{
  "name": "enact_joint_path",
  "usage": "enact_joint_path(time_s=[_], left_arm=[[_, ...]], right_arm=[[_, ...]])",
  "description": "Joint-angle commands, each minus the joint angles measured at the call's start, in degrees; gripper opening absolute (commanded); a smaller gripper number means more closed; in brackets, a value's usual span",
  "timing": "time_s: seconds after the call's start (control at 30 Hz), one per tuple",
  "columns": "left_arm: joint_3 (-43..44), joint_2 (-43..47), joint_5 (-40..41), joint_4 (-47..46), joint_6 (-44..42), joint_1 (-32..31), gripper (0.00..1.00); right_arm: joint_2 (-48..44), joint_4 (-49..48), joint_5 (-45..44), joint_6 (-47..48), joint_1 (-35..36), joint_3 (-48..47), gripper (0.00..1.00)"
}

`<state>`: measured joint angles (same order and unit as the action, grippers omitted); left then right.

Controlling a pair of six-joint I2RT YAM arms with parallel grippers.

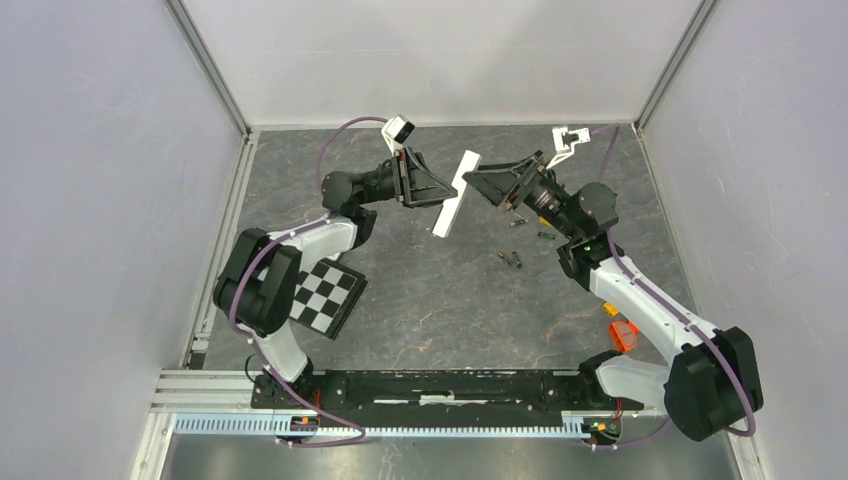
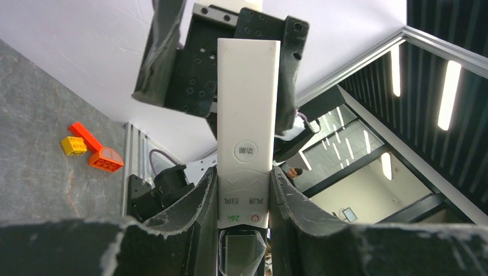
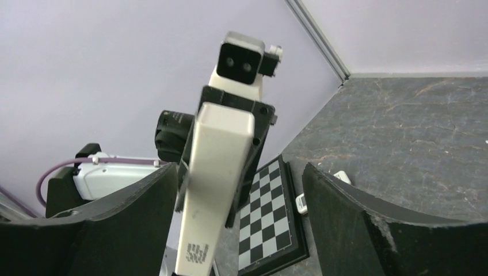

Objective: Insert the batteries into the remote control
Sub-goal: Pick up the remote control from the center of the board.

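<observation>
The remote point(image 1: 453, 196) hangs tilted above the far counter point(image 1: 430, 310), clamped in the left tool point(image 1: 436, 193). Its back faces the wide-open right tool point(image 1: 480, 182), likely to present the battery recess. Batteries point(image 1: 512, 260) lie nearer, right.

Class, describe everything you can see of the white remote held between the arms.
The remote is a long, slim white bar, plastic by its look. Its face has a round button, smaller buttons and a red power sign; its back is plain with a small printed mark. The left claw clamps it near the middle, holding it tilted above the table. The open right claw straddles one end.
</observation>
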<state>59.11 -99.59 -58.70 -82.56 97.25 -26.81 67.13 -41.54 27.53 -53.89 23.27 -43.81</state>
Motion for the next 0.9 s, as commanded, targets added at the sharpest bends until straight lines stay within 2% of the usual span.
enact_joint_path(time_s=[0.0,0.17,0.23,0.33,0.37,0.47,0.5,0.53,0.57,0.63,0.7,0.87], left_arm=[[-0.9,4.0,-0.5,7.8,-8.5,-1.0,0.02],[-0.2,9.5,0.0,26.8,-22.1,-1.9,0.02],[-0.1,10.4,0.1,28.5,-23.5,-2.0,0.02],[0.0,10.6,0.0,28.5,-23.3,-2.1,0.02],[0.0,10.7,-0.1,28.5,-23.2,-2.0,0.09],[-0.5,11.7,1.0,29.1,-24.9,-2.0,0.58],[-0.9,12.7,1.7,30.0,-27.1,-2.0,0.7],[-1.3,14.1,3.2,33.1,-30.2,-2.0,0.9],[-1.3,15.7,5.0,38.0,-35.7,-2.1,0.99],[0.0,19.1,11.1,55.5,-49.6,-2.2,1.0],[0.0,22.7,18.9,65.5,-60.8,-2.8,1.0],[-6.7,28.5,33.5,69.3,-76.5,-6.1,0.99]], right_arm=[[1.0,0.9,-2.6,-0.9,0.3,-4.0,0.8],[1.8,2.9,-2.9,-2.0,0.3,-5.0,0.63],[2.1,1.7,-2.4,-3.7,0.5,-4.3,0.53],[2.4,-0.7,-2.0,-6.7,0.5,-3.3,0.42],[2.4,-1.0,-2.3,-7.9,0.5,-3.0,0.36],[2.0,-0.4,-5.0,-10.8,0.5,-2.0,0.24],[1.7,0.3,-7.0,-11.5,0.5,-1.5,0.21],[1.3,1.7,-9.0,-12.4,0.5,-1.1,0.16],[0.7,3.9,-11.6,-13.3,0.5,-0.6,0.12],[-0.4,8.3,-17.2,-15.7,0.5,0.6,0.05],[-1.5,13.4,-22.5,-19.1,0.5,1.5,0.0],[-2.0,23.5,-27.2,-24.6,0.6,0.6,0.0]])
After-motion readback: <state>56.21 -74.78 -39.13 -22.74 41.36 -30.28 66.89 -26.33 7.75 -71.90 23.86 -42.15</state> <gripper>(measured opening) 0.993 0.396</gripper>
